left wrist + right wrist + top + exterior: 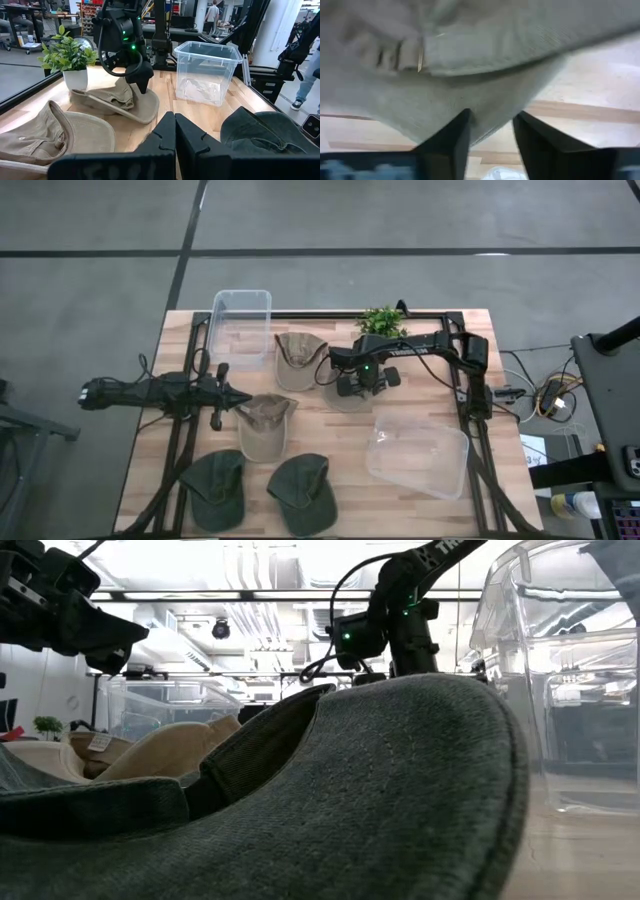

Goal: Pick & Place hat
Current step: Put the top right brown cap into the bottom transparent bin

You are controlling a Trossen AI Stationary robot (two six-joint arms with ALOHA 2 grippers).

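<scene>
Hat [299,358] in tan cloth lies on the wooden table [420,495], its brim reaching toward the right gripper [352,387], which has its tip down on the brim edge; in the right wrist view the two fingers [451,140] stand apart with tan fabric [470,75] between and ahead of them. Just behind that hat sits a small potted plant [382,321], and beside it a clear bin [240,328]. Nearer than the hat lies a second tan hat [264,425], with the left gripper [240,399] hovering beside it, fingers [155,140] pressed together. Nearer still are two dark green hats [258,490] and another clear bin [418,452].
</scene>
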